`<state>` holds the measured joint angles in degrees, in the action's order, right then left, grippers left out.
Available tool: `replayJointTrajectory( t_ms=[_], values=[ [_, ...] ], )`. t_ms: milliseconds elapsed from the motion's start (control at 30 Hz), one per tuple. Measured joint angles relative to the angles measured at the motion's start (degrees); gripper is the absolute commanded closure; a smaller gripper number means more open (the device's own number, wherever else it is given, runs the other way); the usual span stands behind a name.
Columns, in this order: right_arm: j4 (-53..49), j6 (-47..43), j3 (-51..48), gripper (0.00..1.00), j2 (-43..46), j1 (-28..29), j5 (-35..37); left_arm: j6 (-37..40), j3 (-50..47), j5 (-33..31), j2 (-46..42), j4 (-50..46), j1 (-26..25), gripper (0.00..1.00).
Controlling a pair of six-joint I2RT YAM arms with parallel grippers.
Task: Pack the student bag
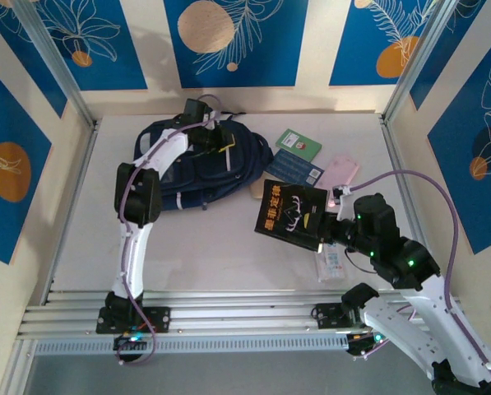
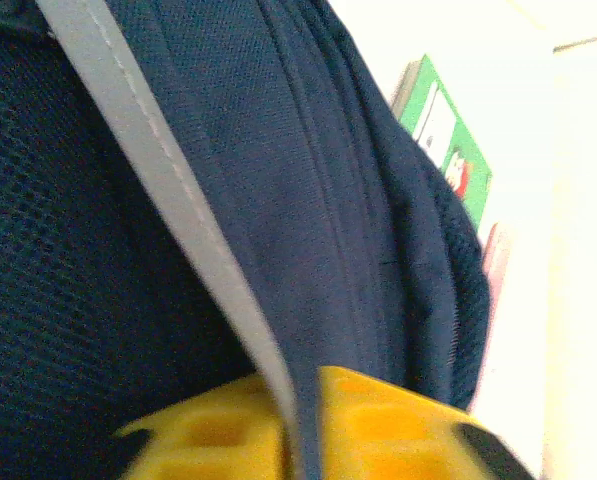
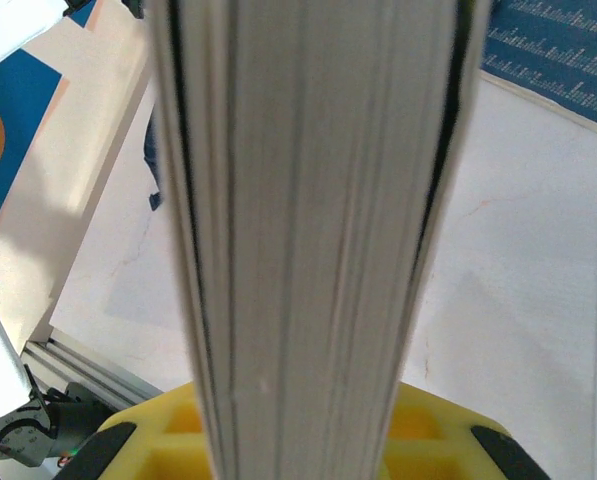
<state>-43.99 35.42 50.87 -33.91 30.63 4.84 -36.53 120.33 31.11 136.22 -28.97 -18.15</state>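
White table (image 1: 212, 263), L pincer (image 1: 219, 141) pinching student bag (image 1: 196, 177) trim, R pincer (image 1: 323, 226) clamping black book (image 1: 288, 214)

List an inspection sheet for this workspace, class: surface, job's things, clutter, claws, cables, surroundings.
Surface: white table, metal rails along its near edge.
Job's things: student bag lying back left; black book held to its right.
Clutter: green book, blue booklet, pink case at the back right; clear packet nearer the front.
Claws: left claw shut on the student bag's grey-trimmed edge; right claw shut on the black book.
Cables: purple cables along both arms.
Surroundings: blue patterned panels, metal frame posts.
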Motion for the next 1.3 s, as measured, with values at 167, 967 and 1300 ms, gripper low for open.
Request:
replayJointTrajectory(
  t_ms=[167, 967, 1300],
  values=[
    [-0.9, 0.79, 0.0, 1.0, 0.0, -0.11, 4.02, 1.73, 1.46, 0.37, 0.42, -2.54, 0.02, 1.0],
    [-0.42, 4.61, 1.42, 1.0, -3.15, -15.52, -7.58, 8.63, -14.27, 0.85, -35.26, -16.24, 0.55, 1.0],
    [9.31, 10.67, 2.99, 1.0, -9.97, -16.31, -22.21, 8.13, -18.91, 4.33, -40.59, -16.26, 2.75, 1.0]
  ],
)
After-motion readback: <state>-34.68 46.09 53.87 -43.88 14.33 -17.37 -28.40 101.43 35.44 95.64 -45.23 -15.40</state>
